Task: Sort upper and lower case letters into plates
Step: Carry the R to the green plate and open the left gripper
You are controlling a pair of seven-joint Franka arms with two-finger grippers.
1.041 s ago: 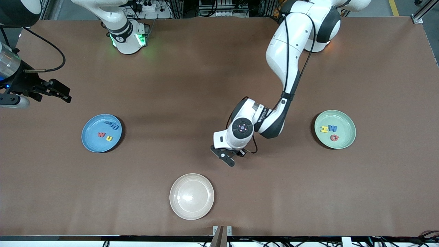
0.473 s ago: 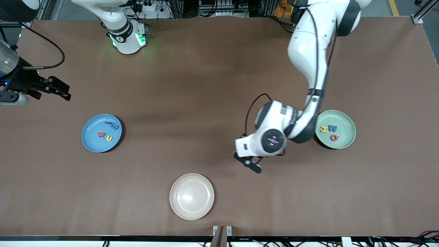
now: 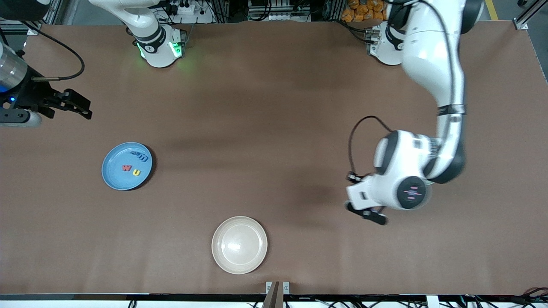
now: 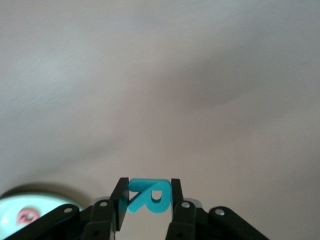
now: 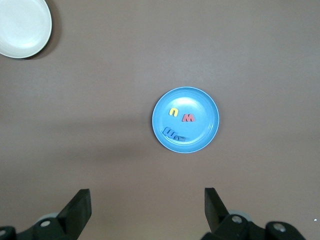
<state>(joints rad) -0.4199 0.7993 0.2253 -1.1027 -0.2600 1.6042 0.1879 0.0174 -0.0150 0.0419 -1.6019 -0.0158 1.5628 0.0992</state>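
My left gripper point(image 3: 367, 214) is shut on a teal letter R point(image 4: 150, 197), which hangs over the bare table just short of the mint green plate point(image 4: 10, 212). A red letter point(image 4: 26, 216) lies in that plate. In the front view the left arm's wrist hides this plate. The blue plate point(image 3: 126, 166) lies toward the right arm's end and holds a red w point(image 3: 126, 168), a yellow u point(image 3: 136, 172) and two blue letters point(image 3: 141, 156). High above the table near that end, my right gripper point(image 3: 79, 109) stands open and empty, with the blue plate point(image 5: 185, 120) below it.
A cream-white plate point(image 3: 239, 244) sits near the table's front edge, at mid-length, with nothing in it; it also shows in the right wrist view point(image 5: 22, 25). The brown table top point(image 3: 239, 128) stretches bare between the plates.
The left arm has swung toward its own end of the table with the teal letter, and now covers the mint green plate. The right gripper has edged slightly upward in the front view.
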